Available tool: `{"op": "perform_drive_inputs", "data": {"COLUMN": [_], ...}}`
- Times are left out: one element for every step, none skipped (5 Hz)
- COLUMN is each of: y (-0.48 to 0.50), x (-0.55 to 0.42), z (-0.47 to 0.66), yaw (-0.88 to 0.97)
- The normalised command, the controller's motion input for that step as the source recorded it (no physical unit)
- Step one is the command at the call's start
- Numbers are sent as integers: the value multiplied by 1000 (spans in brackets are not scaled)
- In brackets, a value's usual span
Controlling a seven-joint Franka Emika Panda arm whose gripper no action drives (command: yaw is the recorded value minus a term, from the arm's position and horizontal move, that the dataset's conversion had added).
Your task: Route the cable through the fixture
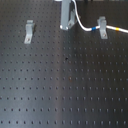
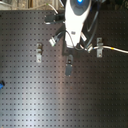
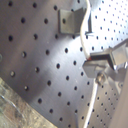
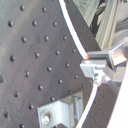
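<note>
A black perforated worktop is seen filling both exterior views, its grid of holes also crossing both wrist views. The Franka arm is shown whole only in the second exterior view, white with a blue disc on top and dark hoses at its sides; in the first exterior view only a grey upright part of the hand is caught, cut off at the frame's top. The hand is seen lowered to the worktop between two grey clips. The clip toward the first exterior view's left stands alone, well apart from the cord. The other clip, toward the first exterior view's right, is met by the cable, which is seen curving down from the hand and running out to that view's right edge. A blue band is visible just before the clip and a yellow band just past it; only the yellow band is made out in the second exterior view, where the cable reads otherwise as a pale line. In both wrist views the white cable is shown passing a clip and pinched between both grey fingers, so the hand is clamped on the cord.
</note>
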Motion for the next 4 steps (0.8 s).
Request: {"op": "perform_drive_inputs", "data": {"y": [41,217,299,457], "x": [-286,-96,-98,-36], "z": [237,507,526,435], "yaw": [0,0,0,146]}}
